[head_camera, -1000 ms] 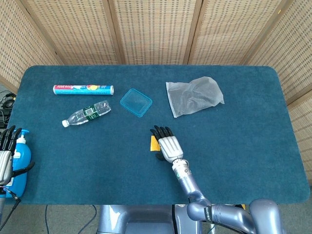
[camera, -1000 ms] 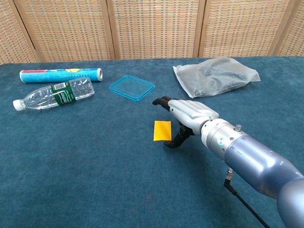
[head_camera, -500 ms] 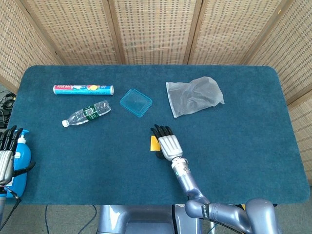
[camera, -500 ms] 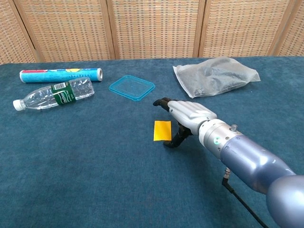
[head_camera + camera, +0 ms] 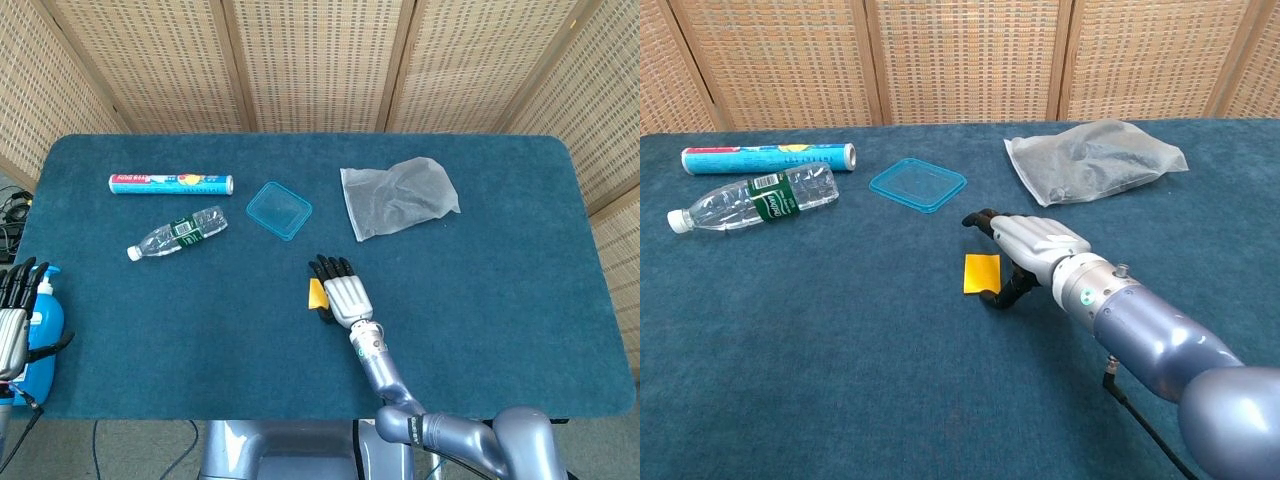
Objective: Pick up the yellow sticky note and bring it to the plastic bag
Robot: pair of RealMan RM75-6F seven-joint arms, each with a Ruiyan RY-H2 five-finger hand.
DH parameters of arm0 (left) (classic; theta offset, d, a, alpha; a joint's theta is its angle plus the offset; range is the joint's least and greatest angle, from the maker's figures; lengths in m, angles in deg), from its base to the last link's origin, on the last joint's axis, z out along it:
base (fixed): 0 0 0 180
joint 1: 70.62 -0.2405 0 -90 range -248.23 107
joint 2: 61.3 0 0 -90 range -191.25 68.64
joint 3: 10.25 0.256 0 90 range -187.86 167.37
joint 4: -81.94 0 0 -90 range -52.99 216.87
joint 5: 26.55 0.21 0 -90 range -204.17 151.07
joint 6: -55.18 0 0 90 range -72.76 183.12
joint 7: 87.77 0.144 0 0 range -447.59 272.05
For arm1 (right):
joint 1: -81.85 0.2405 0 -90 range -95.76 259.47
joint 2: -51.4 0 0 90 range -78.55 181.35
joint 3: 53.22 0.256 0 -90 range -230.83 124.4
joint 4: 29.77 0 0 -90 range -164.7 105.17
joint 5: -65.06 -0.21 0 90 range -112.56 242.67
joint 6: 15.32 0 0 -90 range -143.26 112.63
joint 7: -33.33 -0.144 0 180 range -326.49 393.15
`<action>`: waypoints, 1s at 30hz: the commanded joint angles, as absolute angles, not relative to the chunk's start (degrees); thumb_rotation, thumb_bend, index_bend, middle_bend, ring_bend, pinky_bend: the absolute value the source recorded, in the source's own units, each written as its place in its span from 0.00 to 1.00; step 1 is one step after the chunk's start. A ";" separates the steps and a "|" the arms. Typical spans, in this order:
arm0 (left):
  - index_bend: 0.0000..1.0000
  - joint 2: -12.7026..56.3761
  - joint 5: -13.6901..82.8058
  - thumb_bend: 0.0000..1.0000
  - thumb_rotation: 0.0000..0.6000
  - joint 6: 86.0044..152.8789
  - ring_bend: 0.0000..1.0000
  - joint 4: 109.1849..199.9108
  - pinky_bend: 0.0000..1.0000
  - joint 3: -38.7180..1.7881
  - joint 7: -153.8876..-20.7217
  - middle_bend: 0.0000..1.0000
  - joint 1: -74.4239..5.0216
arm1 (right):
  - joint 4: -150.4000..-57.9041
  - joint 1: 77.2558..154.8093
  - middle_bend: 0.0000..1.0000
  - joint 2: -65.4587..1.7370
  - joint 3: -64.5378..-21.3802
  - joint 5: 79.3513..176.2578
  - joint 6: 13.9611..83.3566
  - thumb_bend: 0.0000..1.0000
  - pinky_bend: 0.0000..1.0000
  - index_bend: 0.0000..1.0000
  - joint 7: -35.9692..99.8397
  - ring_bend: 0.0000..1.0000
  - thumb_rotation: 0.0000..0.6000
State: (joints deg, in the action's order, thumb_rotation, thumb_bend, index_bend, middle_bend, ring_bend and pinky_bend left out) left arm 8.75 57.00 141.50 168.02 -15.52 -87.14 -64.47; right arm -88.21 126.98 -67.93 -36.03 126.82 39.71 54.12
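Observation:
The yellow sticky note [image 5: 981, 273] lies flat on the blue tabletop near the middle, seen also in the head view as the note [image 5: 316, 294]. My right hand [image 5: 1025, 250] hovers just right of it, palm down with fingers spread forward, and its thumb reaches the note's lower right edge. In the head view the right hand [image 5: 338, 292] covers part of the note. The clear plastic bag [image 5: 1095, 160] lies crumpled at the far right, and shows as the bag [image 5: 398, 196] from above. My left hand [image 5: 12, 310] hangs off the table's left edge, fingers straight and holding nothing.
A teal plastic lid [image 5: 279, 210] lies to the left of the bag. A clear water bottle [image 5: 178, 234] and a printed tube [image 5: 171, 184] lie at the far left. A blue pump bottle [image 5: 43, 318] stands beside my left hand. Wicker screens back the table.
My right hand has crept a little left and down toward the note, so the thumb now meets the note's edge. The note and left hand have not moved.

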 commanded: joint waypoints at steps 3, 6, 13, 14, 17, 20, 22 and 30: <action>0.00 8.71 56.98 0.17 1.00 141.51 0.00 167.95 0.00 -15.54 -87.41 0.00 -64.46 | -87.16 127.61 0.00 -68.54 -35.18 127.91 41.03 0.62 0.00 0.10 53.33 0.00 1.00; 0.00 8.67 57.00 0.17 1.00 141.56 0.00 167.95 0.00 -15.53 -87.52 0.00 -64.48 | -87.35 127.90 0.00 -68.20 -34.69 128.45 41.64 0.62 0.00 0.10 53.27 0.00 1.00; 0.00 8.62 57.32 0.17 1.00 141.80 0.00 168.22 0.00 -15.41 -87.50 0.00 -64.52 | -91.13 127.41 0.00 -66.05 -34.23 129.54 43.94 0.66 0.00 0.11 53.94 0.00 1.00; 0.00 8.61 57.39 0.17 1.00 141.88 0.00 168.27 0.00 -15.38 -87.46 0.00 -64.55 | -91.79 127.23 0.00 -65.70 -34.28 129.58 44.13 0.66 0.00 0.11 54.07 0.00 1.00; 0.00 8.58 57.53 0.17 1.00 142.09 0.00 168.42 0.00 -15.35 -87.35 0.00 -64.60 | -93.79 126.66 0.00 -64.64 -34.54 129.64 44.73 0.65 0.00 0.11 54.57 0.00 1.00; 0.00 8.56 57.69 0.17 1.00 142.26 0.00 168.54 0.00 -15.31 -87.31 0.00 -64.64 | -96.25 125.82 0.00 -63.50 -35.03 129.40 44.95 0.63 0.00 0.11 54.78 0.00 1.00; 0.00 8.53 57.78 0.17 1.00 142.33 0.00 168.63 0.00 -15.30 -87.30 0.00 -64.63 | -98.05 125.11 0.00 -62.75 -35.58 129.43 45.58 0.62 0.00 0.11 55.22 0.00 1.00; 0.00 8.29 58.44 0.17 1.00 143.05 0.00 169.16 0.00 -15.12 -87.42 0.00 -64.87 | -101.76 123.43 0.00 -62.43 -37.73 128.12 46.30 0.45 0.00 0.18 57.88 0.00 1.00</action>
State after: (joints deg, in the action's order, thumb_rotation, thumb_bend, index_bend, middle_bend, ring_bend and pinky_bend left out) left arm 8.32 58.41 142.99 169.12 -15.12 -87.39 -64.84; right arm -101.55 123.61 -62.33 -37.40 128.39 46.31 57.51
